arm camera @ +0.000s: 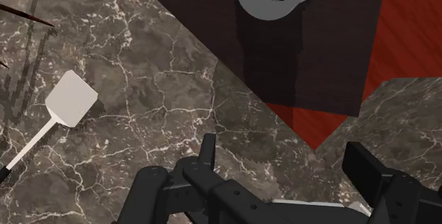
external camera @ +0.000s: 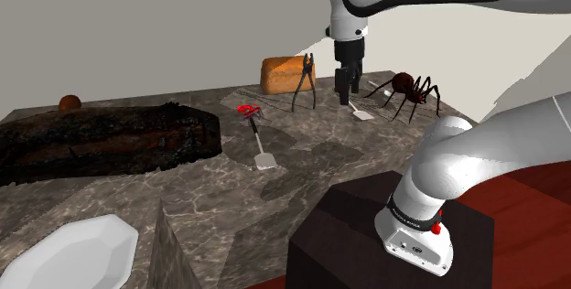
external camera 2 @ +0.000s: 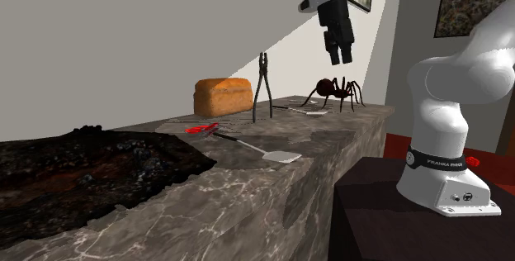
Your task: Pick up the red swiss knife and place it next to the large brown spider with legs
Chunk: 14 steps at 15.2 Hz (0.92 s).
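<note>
The red swiss knife [external camera: 249, 110] [external camera 2: 200, 127] lies flat on the marble counter, between the dark slab and the pliers. The large brown spider [external camera: 409, 90] [external camera 2: 336, 92] stands near the counter's far end by the wall. My gripper [external camera: 348, 86] [external camera 2: 342, 53] [arm camera: 283, 162] hangs in the air above the counter, just short of the spider and well away from the knife. Its fingers [arm camera: 207, 152] stand apart, open, with nothing between them. A thin spider leg [arm camera: 21, 10] shows beyond a spatula.
A white spatula [external camera: 359, 111] [arm camera: 67, 102] lies under the gripper; a second spatula [external camera: 261, 145] [external camera 2: 260, 148] lies beside the knife. Black pliers [external camera: 304, 81] stand upright by a bread loaf [external camera: 282, 74]. A long dark slab [external camera: 101, 141] and a white plate [external camera: 73, 255] sit nearer the camera.
</note>
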Available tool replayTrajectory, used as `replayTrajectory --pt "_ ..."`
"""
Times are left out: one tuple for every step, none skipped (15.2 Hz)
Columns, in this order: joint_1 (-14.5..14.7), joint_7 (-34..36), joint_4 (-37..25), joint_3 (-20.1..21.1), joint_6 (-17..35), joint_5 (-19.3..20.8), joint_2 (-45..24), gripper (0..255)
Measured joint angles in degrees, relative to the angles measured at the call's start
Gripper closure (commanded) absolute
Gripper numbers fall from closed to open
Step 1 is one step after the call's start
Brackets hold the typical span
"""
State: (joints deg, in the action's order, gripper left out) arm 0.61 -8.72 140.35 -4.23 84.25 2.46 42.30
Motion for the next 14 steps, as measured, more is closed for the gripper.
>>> replayTrajectory --pt "0.0 0.0 0.0 0.0 0.0 0.0 0.0 0" --pt "-0.1 0.8 -0.2 0.3 0.9 -0.3 -0.9 0" --pt "-0.2 2.1 0.0 0.7 2.3 -0.8 -1.9 0" --pt "-0.2 3.8 -0.5 1.3 3.9 -1.5 -3.6 0" --pt "-0.4 5.5 -0.7 1.8 5.4 -2.1 -5.0 0" --pt "-0.5 7.3 -1.0 2.5 7.2 -2.8 -6.7 0" --pt "-0.6 9.1 -1.3 3.1 8.9 -3.3 -8.3 0" --pt "-0.8 10.8 -1.9 3.6 10.6 -3.8 -10.1 0" --pt "-0.8 12.7 -2.5 4.3 12.2 -4.4 -11.9 0" --pt "-0.9 14.5 -2.6 4.8 14.0 -4.8 -13.4 0" --pt "-1.1 16.2 -2.8 5.2 16.0 -5.1 -15.2 0" --pt "-1.3 17.9 -3.9 5.7 17.6 -5.5 -17.4 0" --pt "-1.5 19.6 -4.7 6.1 19.2 -5.7 -19.4 0" --pt "-1.6 21.5 -6.0 6.6 20.5 -6.0 -21.4 0"
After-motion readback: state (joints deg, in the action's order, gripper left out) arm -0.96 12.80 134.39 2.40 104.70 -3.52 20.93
